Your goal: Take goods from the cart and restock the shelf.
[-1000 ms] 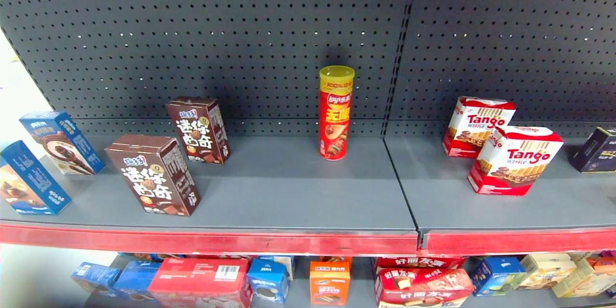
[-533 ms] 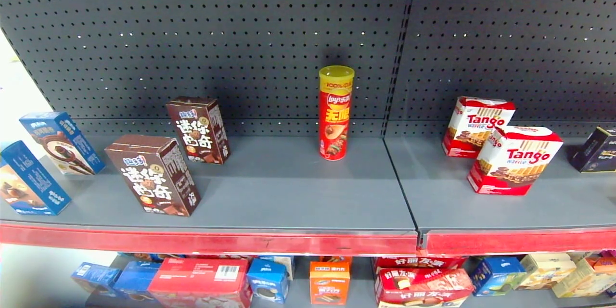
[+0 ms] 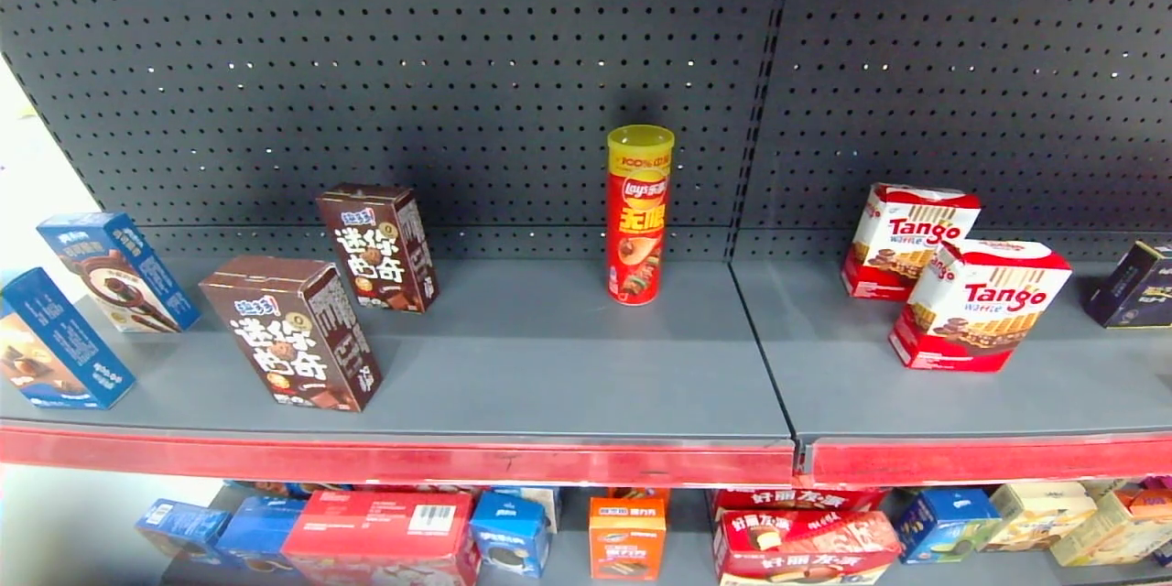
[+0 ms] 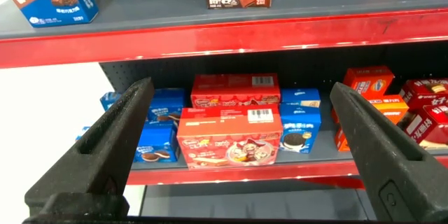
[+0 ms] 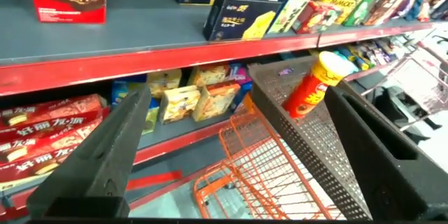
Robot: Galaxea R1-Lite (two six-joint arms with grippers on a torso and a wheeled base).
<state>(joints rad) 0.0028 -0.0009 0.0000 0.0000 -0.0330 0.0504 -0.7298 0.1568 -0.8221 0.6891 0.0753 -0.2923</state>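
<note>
One can (image 5: 316, 85) — ahead of right pincer (image 5: 238, 94)

The shelf (image 3: 549, 366) is showing matt grey metal, its red edge strip (image 3: 394, 461) is gleaming like glossy plastic, the chip can (image 3: 638, 229) is shining smooth, and the cart (image 5: 308, 140) is showing orange-coated wire

A dark perforated back panel (image 3: 412, 82) spans the rear. Before it two brown cookie boxes (image 3: 291, 332) stand upright, one nearer than the other; two blue boxes (image 3: 59, 352) stand left of them, two red-and-white wafer boxes (image 3: 980, 304) well to the right
</note>
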